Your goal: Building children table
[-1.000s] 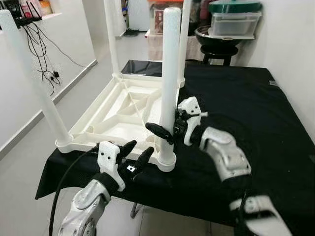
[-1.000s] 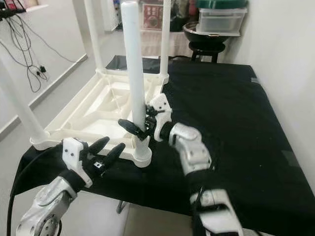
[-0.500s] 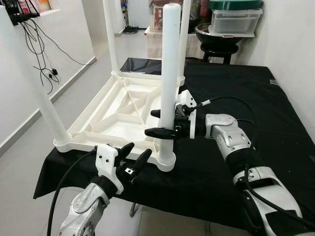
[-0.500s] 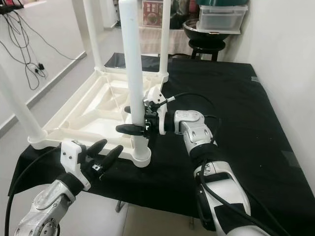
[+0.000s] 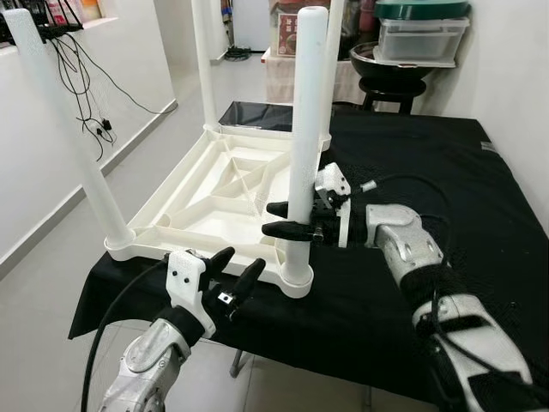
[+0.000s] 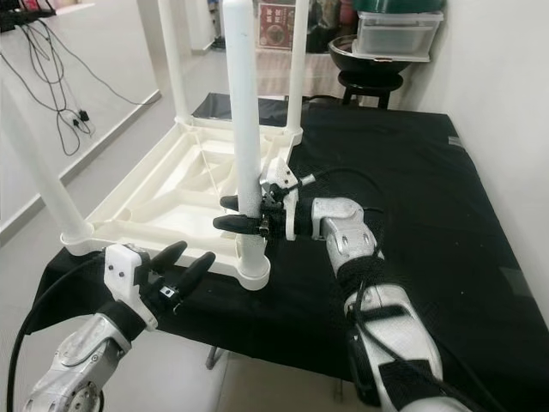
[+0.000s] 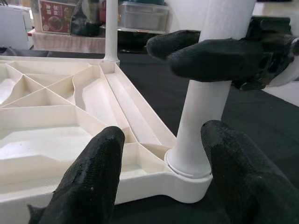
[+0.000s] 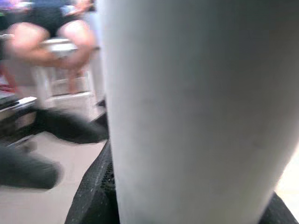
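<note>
The right gripper (image 5: 283, 220) has kept its place on the near leg (image 5: 304, 129) since a moment ago, with its 2 fingers closed around it low down. The tabletop (image 5: 206, 202) lies upside down on the black cloth (image 5: 429, 172), 4 legs standing up. The left gripper (image 5: 233, 273) hovers open just before the near corner, touching nothing.

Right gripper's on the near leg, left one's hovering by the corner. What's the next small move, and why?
Probably bring the left gripper in to steady the tabletop's near corner socket. The right gripper is clamped around the near leg low down, while the left hangs open just short of that corner, so the upside-down tabletop has nothing bracing it while the leg is seated.
</note>
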Controlling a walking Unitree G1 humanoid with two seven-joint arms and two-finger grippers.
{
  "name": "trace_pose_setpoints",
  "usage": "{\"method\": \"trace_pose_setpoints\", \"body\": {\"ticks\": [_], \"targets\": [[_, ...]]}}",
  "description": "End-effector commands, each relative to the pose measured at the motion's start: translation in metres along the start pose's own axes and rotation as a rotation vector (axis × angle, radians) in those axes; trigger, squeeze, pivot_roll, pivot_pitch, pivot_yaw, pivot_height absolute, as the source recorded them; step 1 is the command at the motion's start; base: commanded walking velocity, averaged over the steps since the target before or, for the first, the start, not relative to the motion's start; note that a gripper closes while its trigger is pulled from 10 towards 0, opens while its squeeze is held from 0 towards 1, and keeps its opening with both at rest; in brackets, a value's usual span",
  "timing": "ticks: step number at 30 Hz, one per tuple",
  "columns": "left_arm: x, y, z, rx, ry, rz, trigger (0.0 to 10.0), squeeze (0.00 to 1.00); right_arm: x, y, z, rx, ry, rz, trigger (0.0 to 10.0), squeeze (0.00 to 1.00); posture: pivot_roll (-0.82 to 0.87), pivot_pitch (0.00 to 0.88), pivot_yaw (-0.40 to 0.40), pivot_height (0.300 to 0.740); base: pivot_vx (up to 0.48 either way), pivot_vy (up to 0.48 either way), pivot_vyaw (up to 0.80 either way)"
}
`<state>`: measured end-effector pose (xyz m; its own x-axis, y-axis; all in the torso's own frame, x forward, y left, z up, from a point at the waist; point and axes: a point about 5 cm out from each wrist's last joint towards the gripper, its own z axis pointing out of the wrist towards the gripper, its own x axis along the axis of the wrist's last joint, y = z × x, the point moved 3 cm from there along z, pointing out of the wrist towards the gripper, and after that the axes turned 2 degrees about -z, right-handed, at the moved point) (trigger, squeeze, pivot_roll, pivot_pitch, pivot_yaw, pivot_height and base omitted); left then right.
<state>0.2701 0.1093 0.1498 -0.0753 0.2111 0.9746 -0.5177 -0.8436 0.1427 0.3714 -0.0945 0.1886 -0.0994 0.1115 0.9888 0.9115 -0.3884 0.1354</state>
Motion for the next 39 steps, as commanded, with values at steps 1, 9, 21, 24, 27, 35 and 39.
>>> {"method": "trace_pose_setpoints", "body": {"ticks": [1, 9, 21, 24, 27, 35, 39], "targets": [[-0.002, -0.001, -0.003, 0.000, -0.014, -0.001, 10.0, 0.00, -0.015, -0.001, -0.003, -0.197, -0.038, 0.045, 0.0, 0.00, -0.02, 0.042, -0.023, 0.740, 0.000, 0.000, 0.00], [-0.002, -0.004, -0.003, -0.002, -0.020, 0.005, 10.0, 0.00, -0.058, -0.025, 0.003, -0.719, -0.205, 0.011, 0.0, 0.00, -0.03, 0.025, 0.000, 0.740, 0.000, 0.000, 0.00], [0.000, -0.008, 0.001, 0.037, 0.001, 0.012, 10.0, 0.00, -0.043, -0.019, 0.013, -0.628, -0.130, 0.123, 10.0, 1.00, -0.02, 0.019, -0.020, 0.740, 0.000, 0.000, 0.00], [0.000, -0.006, 0.002, 0.028, -0.002, 0.010, 10.0, 0.00, -0.017, -0.018, 0.022, -0.476, -0.037, 0.082, 10.0, 1.00, -0.01, 0.017, -0.022, 0.740, 0.000, 0.000, 0.00], [-0.001, -0.004, 0.003, 0.023, -0.001, 0.007, 10.0, 0.00, 0.008, -0.014, 0.023, -0.212, 0.012, 0.016, 10.0, 1.00, -0.01, 0.017, -0.026, 0.740, 0.000, 0.000, 0.00], [0.000, -0.003, 0.001, 0.030, 0.003, 0.005, 10.0, 0.00, 0.017, -0.006, 0.020, 0.012, -0.040, -0.047, 10.0, 0.00, 0.01, 0.023, -0.035, 0.740, 0.000, 0.000, 0.00], [0.000, -0.002, 0.000, 0.033, 0.004, 0.003, 10.0, 0.00, 0.018, 0.008, 0.026, -0.006, -0.049, 0.021, 10.0, 0.00, 0.02, 0.029, -0.037, 0.740, 0.000, 0.000, 0.00]]}}
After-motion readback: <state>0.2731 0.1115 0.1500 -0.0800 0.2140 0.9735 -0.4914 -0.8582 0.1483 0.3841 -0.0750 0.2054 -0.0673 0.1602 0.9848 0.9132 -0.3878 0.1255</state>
